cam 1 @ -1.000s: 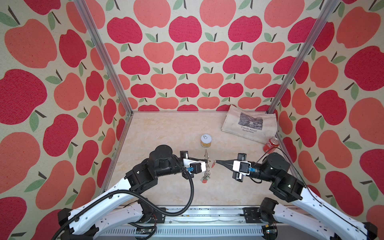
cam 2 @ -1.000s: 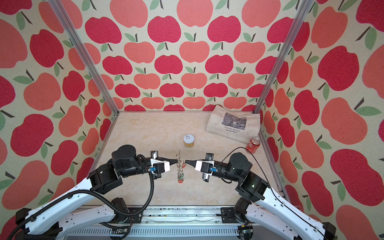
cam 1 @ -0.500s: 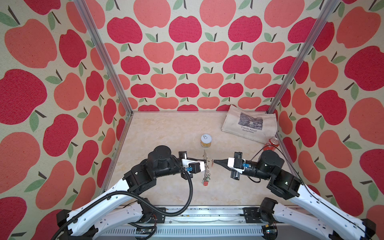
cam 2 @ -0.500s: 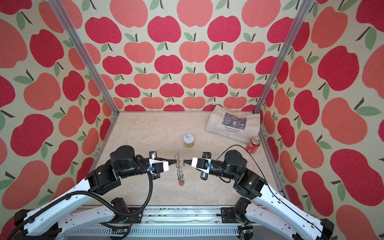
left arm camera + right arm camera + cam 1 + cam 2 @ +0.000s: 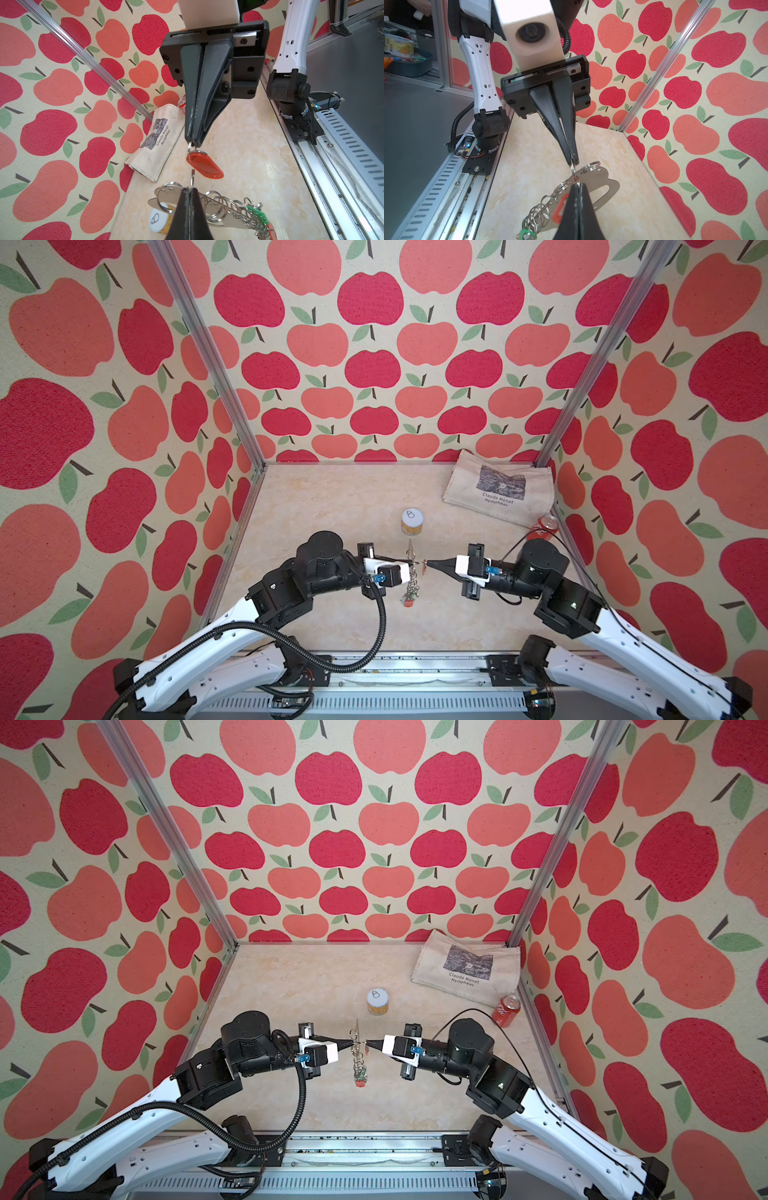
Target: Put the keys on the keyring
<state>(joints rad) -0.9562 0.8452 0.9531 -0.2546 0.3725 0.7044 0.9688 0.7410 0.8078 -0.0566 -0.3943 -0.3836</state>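
The keyring (image 5: 411,572) hangs edge-on above the table, its grey plate (image 5: 602,180) carrying a row of metal rings. My left gripper (image 5: 409,562) is shut on one upright ring (image 5: 192,176) of that plate (image 5: 166,192). Facing it tip to tip, my right gripper (image 5: 428,563) is shut on the small ring of a key with a red tag (image 5: 204,165); the key's blade is hidden. Both rings sit close together, and I cannot tell whether they are linked. A green tag (image 5: 256,214) and another red tag (image 5: 408,605) hang at the plate's low end.
A yellow tin can (image 5: 412,521) stands just behind the keyring. At the back right a folded canvas tote bag (image 5: 498,489) lies flat, with a red soda can (image 5: 547,526) beside it at the right wall. A metal rail (image 5: 374,672) runs along the front edge.
My right gripper edged a little left toward the keyring with the red-tagged key, then held. The left gripper and the keyring have barely moved.
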